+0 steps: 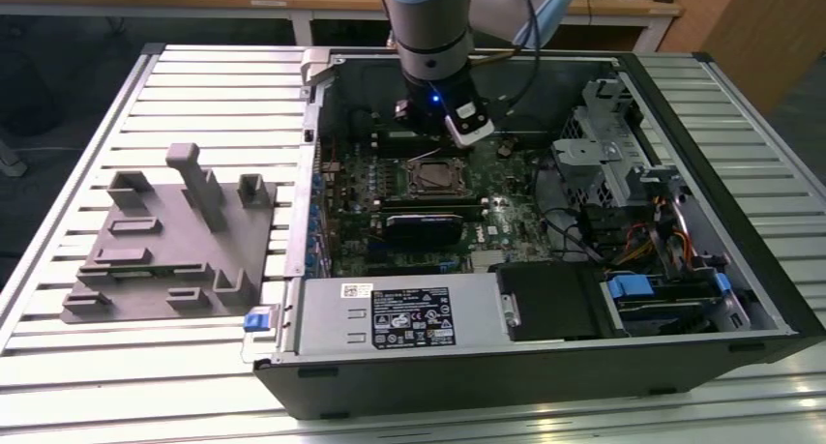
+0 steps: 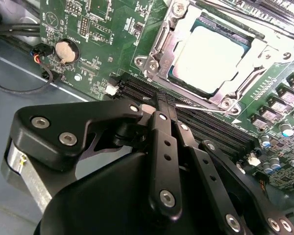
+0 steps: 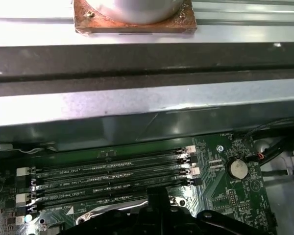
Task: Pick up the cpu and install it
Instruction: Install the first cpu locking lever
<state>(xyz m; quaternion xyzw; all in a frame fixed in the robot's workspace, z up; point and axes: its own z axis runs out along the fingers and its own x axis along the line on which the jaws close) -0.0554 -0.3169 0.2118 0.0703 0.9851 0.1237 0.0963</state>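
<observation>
Hovering shut and empty, the pincer [image 2: 159,105] sits near the socketed cpu [image 2: 210,58] — labels unreadable.

An open computer case [image 1: 722,299] sits on a slatted table [image 1: 77,367] (a gray plastic holder [image 1: 168,241] lies beside it).

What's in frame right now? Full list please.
cpu: 1, silvery top, seated in the motherboard socket.
motherboard: 1, green, inside the case.
memory slots: more than 4, black, beside the socket.
coin cell: 1, silver, on the board.
computer case: 1, black, open, lying on the table.
power supply: 1, silver with dark label, at the case's near edge.
fixture tray: 1, grey, at the exterior view's left of the case.
table: 1, slatted aluminium.
gripper: 1, black, above the memory slots beside the socket, holding nothing visible.
</observation>
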